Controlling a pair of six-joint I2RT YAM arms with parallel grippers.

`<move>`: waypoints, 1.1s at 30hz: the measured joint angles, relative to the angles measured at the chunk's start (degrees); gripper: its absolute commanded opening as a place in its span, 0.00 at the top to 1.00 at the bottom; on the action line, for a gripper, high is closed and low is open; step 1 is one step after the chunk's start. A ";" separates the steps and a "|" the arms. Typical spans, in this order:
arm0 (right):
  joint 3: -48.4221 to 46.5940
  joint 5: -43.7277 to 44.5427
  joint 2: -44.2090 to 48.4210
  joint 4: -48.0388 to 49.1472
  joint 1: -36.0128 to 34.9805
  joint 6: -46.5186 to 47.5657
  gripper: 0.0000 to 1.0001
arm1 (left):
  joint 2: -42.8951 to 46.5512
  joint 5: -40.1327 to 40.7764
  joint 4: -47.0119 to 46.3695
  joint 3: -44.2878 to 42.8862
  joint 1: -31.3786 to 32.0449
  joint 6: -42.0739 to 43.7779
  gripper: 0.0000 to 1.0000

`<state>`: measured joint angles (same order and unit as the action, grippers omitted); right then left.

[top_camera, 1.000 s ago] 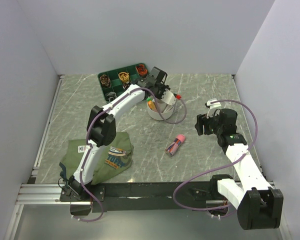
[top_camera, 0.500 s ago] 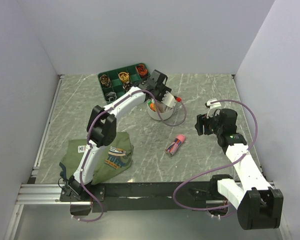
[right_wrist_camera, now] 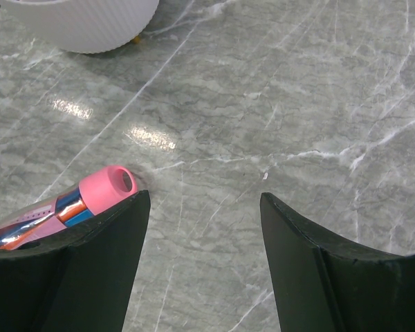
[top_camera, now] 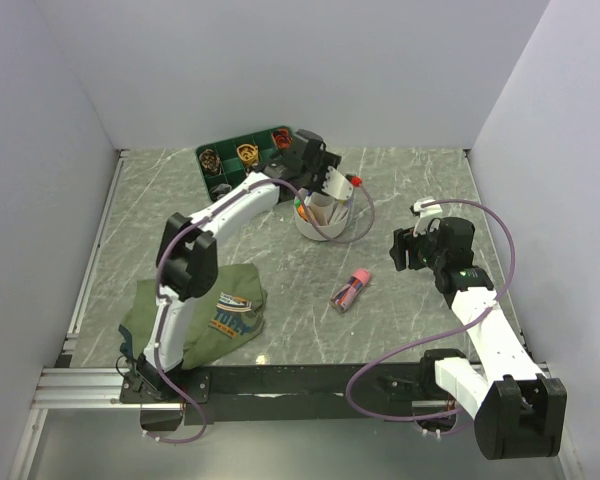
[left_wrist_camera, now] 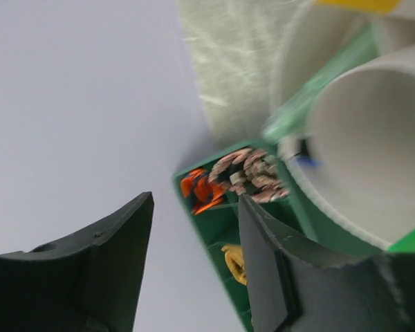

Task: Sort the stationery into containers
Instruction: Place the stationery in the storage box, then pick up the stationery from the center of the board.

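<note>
The left gripper (top_camera: 310, 165) hangs over the back-left rim of the white cup (top_camera: 330, 222), between it and the green tray (top_camera: 230, 172). In its wrist view the fingers (left_wrist_camera: 104, 270) stand spread with nothing between them. Through the gap shows a corner of the tray with coiled brown and orange items, and the cup's central tube (left_wrist_camera: 373, 152) sits just to the right of the gap. Several pens (top_camera: 302, 208) stand in the cup. One pink marker (top_camera: 349, 290) lies flat on the table (top_camera: 420, 180), in front of the cup and well apart from it. The right gripper (top_camera: 396, 250) hovers near the marker, to its right and a little farther back, and is not touching it. Its wrist view shows the jaws apart and holding nothing, with bare marble between them. The marker's pink cap (right_wrist_camera: 109, 187) pokes out just beside the tip of the finger at the view's left, outside the gap, and the rest of the barrel runs behind that finger. A folded shirt (top_camera: 205, 315) lies at the near left.
</note>
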<state>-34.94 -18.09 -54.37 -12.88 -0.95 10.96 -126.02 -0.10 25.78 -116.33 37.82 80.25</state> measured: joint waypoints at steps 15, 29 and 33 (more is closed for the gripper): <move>-7.45 -2.75 -3.43 -4.92 0.00 -18.43 0.25 | 15.34 11.93 -11.28 8.17 -7.30 -35.85 0.09; -8.00 -1.33 -17.62 -14.67 -1.51 -50.77 0.25 | 34.18 0.02 1.49 38.10 -12.85 -75.78 0.07; -10.86 1.18 -19.74 -15.96 -6.12 -54.69 0.26 | 34.69 -2.99 1.84 39.65 -17.90 -81.72 0.07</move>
<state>-45.80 -16.91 -74.11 -28.84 -7.07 -43.72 -91.33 -3.09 27.62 -76.69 19.92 -1.48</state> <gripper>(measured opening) 0.751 0.929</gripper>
